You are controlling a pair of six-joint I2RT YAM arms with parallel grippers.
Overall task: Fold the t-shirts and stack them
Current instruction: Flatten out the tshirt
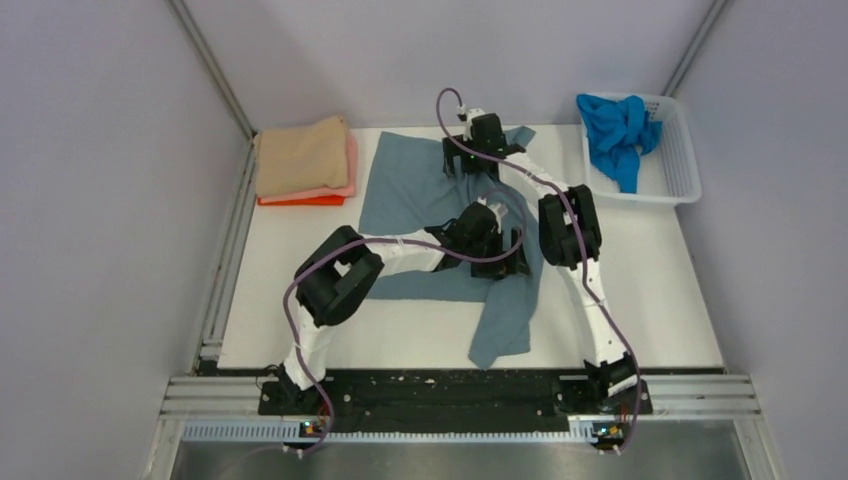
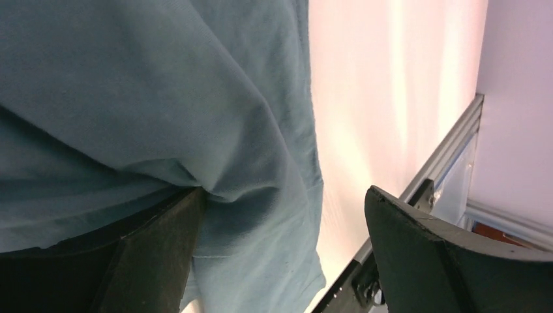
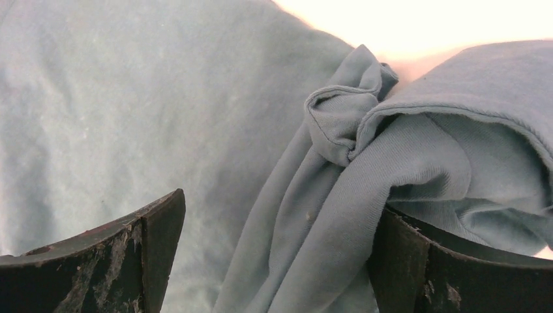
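The dusty grey-blue t-shirt lies spread on the middle of the white table, with one flap trailing toward the near edge. My left gripper is low over its right side. In the left wrist view the jaws stand wide apart, and the cloth lies beneath the left finger. My right gripper is at the shirt's far edge. It is open too, with a bunched fold of the shirt lying over its right finger.
Folded tan, pink and orange shirts are stacked at the far left. A white mesh basket at the far right holds the crumpled bright blue shirt. Metal rails run along the table's left side and near edge.
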